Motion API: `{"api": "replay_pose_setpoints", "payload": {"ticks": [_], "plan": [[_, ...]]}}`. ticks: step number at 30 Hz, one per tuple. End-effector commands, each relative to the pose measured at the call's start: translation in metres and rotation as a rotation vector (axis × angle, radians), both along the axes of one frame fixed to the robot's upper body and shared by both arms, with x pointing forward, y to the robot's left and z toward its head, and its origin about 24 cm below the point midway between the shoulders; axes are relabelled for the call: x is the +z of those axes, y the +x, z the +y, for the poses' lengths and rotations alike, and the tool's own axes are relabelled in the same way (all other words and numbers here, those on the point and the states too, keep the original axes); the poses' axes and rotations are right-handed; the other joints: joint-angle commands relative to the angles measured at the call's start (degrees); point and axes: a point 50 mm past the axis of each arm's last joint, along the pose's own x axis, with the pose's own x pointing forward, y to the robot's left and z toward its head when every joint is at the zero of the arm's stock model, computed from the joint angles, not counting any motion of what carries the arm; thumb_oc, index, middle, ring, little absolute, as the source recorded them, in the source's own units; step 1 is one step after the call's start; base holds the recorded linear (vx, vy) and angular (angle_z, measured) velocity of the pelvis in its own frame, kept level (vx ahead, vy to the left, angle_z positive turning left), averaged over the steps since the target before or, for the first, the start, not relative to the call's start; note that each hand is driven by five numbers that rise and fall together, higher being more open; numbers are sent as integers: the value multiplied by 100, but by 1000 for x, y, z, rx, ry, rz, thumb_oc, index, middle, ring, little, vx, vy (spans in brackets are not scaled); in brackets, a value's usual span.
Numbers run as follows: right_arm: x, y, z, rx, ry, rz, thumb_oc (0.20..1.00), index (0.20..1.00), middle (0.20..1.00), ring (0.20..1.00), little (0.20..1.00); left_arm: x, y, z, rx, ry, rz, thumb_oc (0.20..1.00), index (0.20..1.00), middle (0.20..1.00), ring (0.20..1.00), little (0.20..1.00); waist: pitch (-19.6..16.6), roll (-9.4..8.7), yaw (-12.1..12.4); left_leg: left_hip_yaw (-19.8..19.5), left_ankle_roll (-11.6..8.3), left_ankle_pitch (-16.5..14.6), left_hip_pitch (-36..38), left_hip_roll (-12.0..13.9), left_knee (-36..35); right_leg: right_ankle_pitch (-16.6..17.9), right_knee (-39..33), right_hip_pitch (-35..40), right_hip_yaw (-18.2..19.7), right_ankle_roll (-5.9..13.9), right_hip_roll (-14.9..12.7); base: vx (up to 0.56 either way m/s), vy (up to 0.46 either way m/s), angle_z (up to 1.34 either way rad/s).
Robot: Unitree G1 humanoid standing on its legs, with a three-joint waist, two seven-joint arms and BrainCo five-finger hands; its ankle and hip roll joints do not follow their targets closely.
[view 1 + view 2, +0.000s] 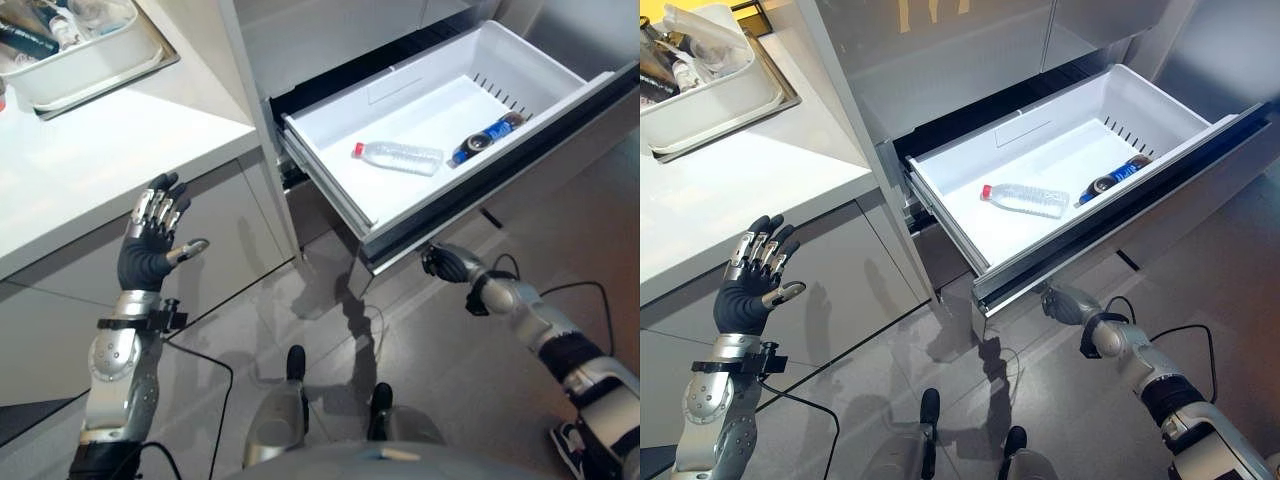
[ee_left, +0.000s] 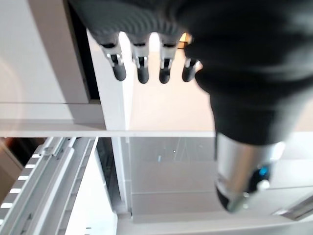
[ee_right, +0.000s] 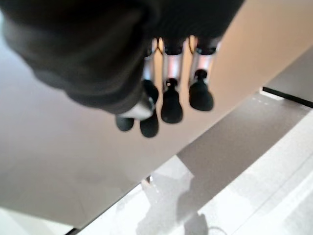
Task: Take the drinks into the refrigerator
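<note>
The refrigerator drawer (image 1: 330,150) stands pulled out, white inside; a clear water bottle (image 1: 400,156) with a red cap lies on its side near the middle of the drawer floor; a dark blue can (image 1: 486,138) lies at about three o'clock from it, almost touching it, close to the drawer's front wall; the left hand (image 1: 152,240) is raised before the grey cabinet under the white counter (image 1: 90,170), fingers straight and spread, holding nothing; the right hand (image 1: 447,263) sits just under the drawer's front, at six o'clock from the can, fingers loosely bent, gripping nothing; a white tray (image 1: 70,60) rests on the counter.

Glossy white plastic drawer (image 1: 420,100) holds a clear plastic bottle (image 1: 400,156).
</note>
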Motion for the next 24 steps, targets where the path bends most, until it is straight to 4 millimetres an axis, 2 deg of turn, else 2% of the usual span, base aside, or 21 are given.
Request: {"api": "replay_pose_setpoints", "payload": {"ticks": [1, 3, 5, 7, 8, 9, 10, 13, 15, 16, 17, 18, 19, 21, 24], "plan": [[65, 32, 43, 197, 35, -216, 200, 200, 200, 200, 200, 35, -1, -9, -86, 39, -175, 1000, 1000, 1000, 1000, 1000, 63, -204, 145, 59, 188, -634, 125, -297, 291, -14, -48, -241, 67, -131, 95, 11, -1, 3], [81, 37, 59, 252, 59, -259, 200, 200, 200, 200, 200, 38, 1, -8, -90, 38, -181, 1000, 1000, 1000, 1000, 1000, 82, -210, 206, 46, 195, -627, 114, -310, 293, -5, -39, -255, 53, -126, 87, 7, 1, 6], [84, 38, 66, 275, 54, -264, 200, 200, 200, 200, 200, 38, 2, -9, -95, 35, -182, 1000, 1000, 1000, 1000, 1000, 92, -208, 236, 36, 200, -627, 110, -315, 296, -5, -29, -262, 55, -127, 84, 7, 8, 5], [98, 42, 79, 316, 68, -302, 200, 200, 200, 200, 200, 39, 2, -9, -97, 32, -186, 1000, 1000, 1000, 1000, 1000, 98, -217, 297, 15, 204, -618, 103, -328, 283, -3, -41, -255, 35, -125, 79, 6, 2, 2], [112, 44, 95, 368, 91, -336, 200, 200, 200, 200, 200, 40, 3, -9, -97, 28, -188, 1000, 1000, 1000, 1000, 1000, 92, -217, 366, 1, 200, -614, 91, -336, 279, -8, -43, -258, 11, -129, 77, 0, 0, 0], [113, 44, 95, 369, 91, -336, 200, 200, 200, 200, 200, 40, 3, -9, -96, 28, -189, 1000, 1000, 1000, 1000, 1000, 96, -218, 359, 0, 200, -615, 89, -336, 281, -9, -42, -259, 10, -129, 76, 0, 0, 0], [123, 45, 103, 399, 94, -364, 200, 200, 200, 200, 200, 41, 4, -9, -97, 30, -193, 1000, 1000, 1000, 1000, 1000, 97, -223, 394, -8, 196, -610, 75, -333, 288, -10, -41, -262, -4, -130, 71, 0, 0, 0], [159, 50, 126, 439, 189, -468, 200, 200, 200, 200, 200, 48, 4, -9, -100, 26, -228, 1000, 1000, 1000, 1000, 1000, 90, -235, 510, -50, 200, -618, 52, -337, 320, -18, -39, -247, -27, -136, 65, 31, -15, 11], [206, 47, 152, 522, 255, -620, 200, 200, 200, 200, 200, 58, 2, -9, -106, 0, -290, 1000, 1000, 1000, 1000, 1000, 68, -263, 621, -61, 209, -648, 65, -337, 346, -19, -70, -202, -29, -139, 71, 41, -17, 5], [207, 47, 153, 523, 254, -621, 200, 200, 200, 200, 200, 59, 2, -9, -105, 0, -291, 1000, 1000, 1000, 1000, 1000, 69, -262, 618, -59, 209, -646, 61, -336, 345, -14, -76, -205, -27, -139, 73, 36, -15, 1], [232, 40, 164, 571, 276, -708, 200, 200, 200, 200, 200, 61, 2, -10, -110, -29, -311, 1000, 1000, 1000, 1000, 1000, 29, -282, 642, -52, 212, -667, 66, -341, 348, 0, -116, -188, -18, -140, 76, 0, 0, 0], [232, 40, 164, 571, 276, -709, 200, 200, 200, 200, 200, 61, 2, -10, -110, -29, -312, 1000, 1000, 1000, 1000, 1000, 36, -281, 642, -48, 212, -669, 68, -339, 349, 2, -121, -185, -14, -140, 77, 32, -5, 4], [246, 34, 173, 607, 335, -747, 200, 200, 200, 200, 200, 64, 2, -11, -115, -49, -334, 1000, 1000, 1000, 1000, 1000, 17, -283, 652, -30, 213, -683, 73, -344, 357, 20, -165, -170, -4, -141, 79, 7, 0, 4], [251, 29, 176, 627, 366, -762, 200, 200, 200, 200, 200, 65, 2, -13, -120, -55, -342, 1000, 1000, 1000, 1000, 1000, 14, -288, 649, -15, 216, -695, 78, -341, 363, 37, -199, -157, 19, -139, 81, 0, 0, 0], [244, 27, 178, 627, 418, -743, 200, 200, 200, 200, 200, 64, 1, -14, -118, -60, -343, 1000, 1000, 1000, 1000, 1000, 16, -275, 630, 35, 233, -723, 85, -333, 383, 63, -244, -151, 91, -141, 86, -1, 6, 1]]}}
